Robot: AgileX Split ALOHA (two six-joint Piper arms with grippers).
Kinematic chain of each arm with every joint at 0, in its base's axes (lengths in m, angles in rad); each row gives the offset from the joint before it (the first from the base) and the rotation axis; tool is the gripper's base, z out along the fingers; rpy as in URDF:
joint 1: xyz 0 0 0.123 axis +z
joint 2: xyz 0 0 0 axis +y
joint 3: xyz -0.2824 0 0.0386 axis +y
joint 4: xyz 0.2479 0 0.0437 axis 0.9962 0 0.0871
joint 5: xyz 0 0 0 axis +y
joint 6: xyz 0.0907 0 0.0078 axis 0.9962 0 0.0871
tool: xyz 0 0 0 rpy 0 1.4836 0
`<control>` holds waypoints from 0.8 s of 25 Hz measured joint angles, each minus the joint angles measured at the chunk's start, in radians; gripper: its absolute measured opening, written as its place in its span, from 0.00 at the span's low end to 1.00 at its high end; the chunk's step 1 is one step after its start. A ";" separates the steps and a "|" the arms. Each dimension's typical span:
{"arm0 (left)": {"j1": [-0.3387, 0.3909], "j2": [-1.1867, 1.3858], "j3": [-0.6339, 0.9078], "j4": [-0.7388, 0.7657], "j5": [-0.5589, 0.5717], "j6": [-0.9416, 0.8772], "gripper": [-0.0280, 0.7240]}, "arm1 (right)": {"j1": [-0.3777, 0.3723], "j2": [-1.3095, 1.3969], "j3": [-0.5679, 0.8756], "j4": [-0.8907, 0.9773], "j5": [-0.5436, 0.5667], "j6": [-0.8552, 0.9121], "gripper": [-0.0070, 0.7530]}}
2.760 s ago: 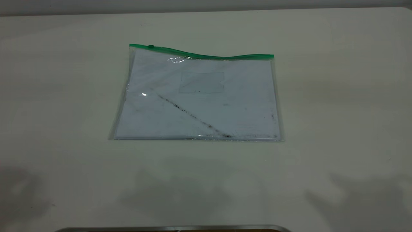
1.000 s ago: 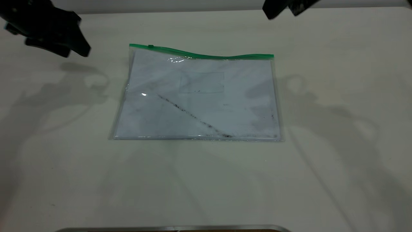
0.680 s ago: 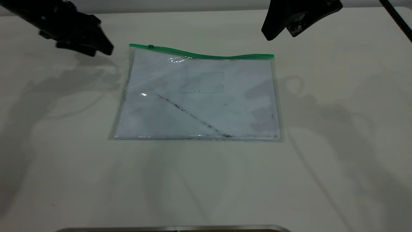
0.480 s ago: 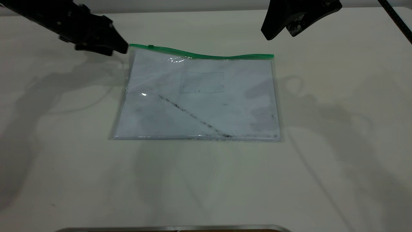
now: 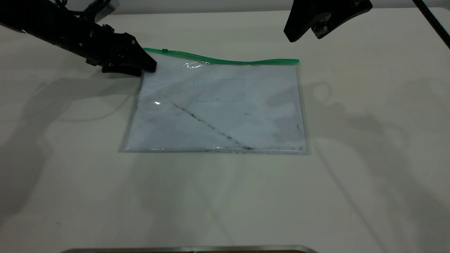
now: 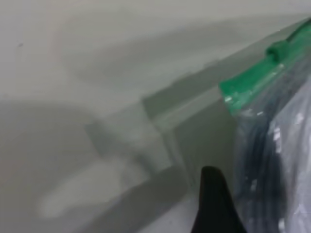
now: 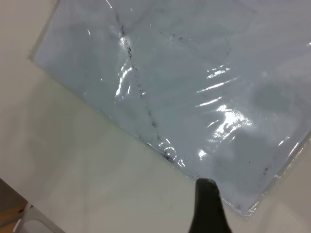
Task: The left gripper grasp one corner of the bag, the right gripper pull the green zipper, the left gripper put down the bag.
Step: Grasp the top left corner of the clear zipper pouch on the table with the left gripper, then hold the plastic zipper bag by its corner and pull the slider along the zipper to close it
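We find the bag (image 5: pixel 218 109) lying flat near the middle of the pale surface (image 5: pixel 369 140), white paper showing through the clear plastic and a dark diagonal smudge line (image 5: pixel 211 126) running across it. The green zipper (image 5: pixel 225 60) runs along the bag's far long edge, with its small slider tab (image 5: pixel 164 51) close to the left end. The left tool (image 5: pixel 146 65) sits at the bag's far left corner, its tips overlapping the corner just beneath the zipper's end; we observe the two fingers spread apart, not clamped on the plastic. In the left wrist view one dark fingertip (image 6: pixel 214 204) shows just beside the bag's edge, near the green strip's end (image 6: pixel 250 82). The right tool (image 5: pixel 307 31) hangs above the surface beyond the bag's far right corner, apart from the zipper, its scuffed fingers spread and gripping nothing.
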 joint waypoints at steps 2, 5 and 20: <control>-0.002 0.006 -0.003 -0.025 0.024 0.024 0.75 | 0.000 0.000 0.000 0.000 0.000 0.000 0.75; -0.016 0.020 -0.006 -0.058 0.028 0.054 0.75 | 0.000 0.000 0.000 0.005 0.000 0.000 0.75; -0.045 0.034 -0.007 -0.108 0.041 0.116 0.50 | 0.000 0.000 0.000 0.038 0.011 0.000 0.67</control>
